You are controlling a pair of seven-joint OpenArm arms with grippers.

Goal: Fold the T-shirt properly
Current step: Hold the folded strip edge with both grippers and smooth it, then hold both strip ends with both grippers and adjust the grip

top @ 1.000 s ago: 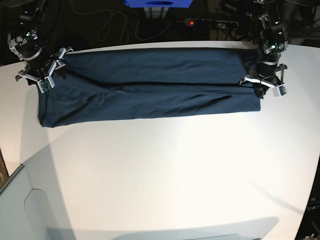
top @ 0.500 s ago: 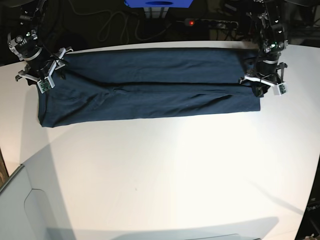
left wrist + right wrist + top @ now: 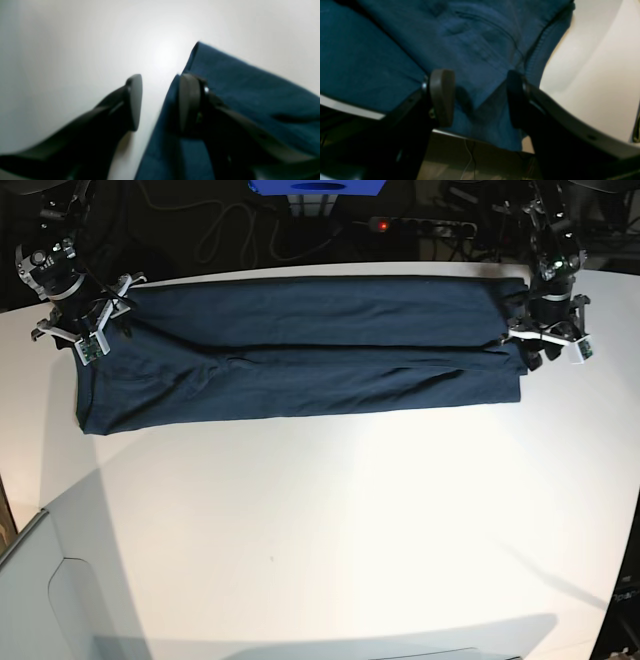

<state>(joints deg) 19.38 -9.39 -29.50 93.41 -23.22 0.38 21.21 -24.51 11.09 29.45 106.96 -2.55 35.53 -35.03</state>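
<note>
**Both ends let go: folds may creep**

Our left gripper [image 3: 160, 102] stands parted over the T-shirt [image 3: 300, 355] edge, gripping nothing; our right gripper [image 3: 477, 97] is spread over cloth, also empty. A dragging finger could pull the fold open. The shirt stretches between them, long axis gripper to gripper, on the table [image 3: 330, 530].

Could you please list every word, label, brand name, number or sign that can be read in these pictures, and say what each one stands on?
None can be read in any view.
T-shirt: plain dark blue cloth, no print or label showing.
Blue object at the far edge of the base view: cut off, no legible marking.
Power strip: a red light glows, no readable text.
</note>
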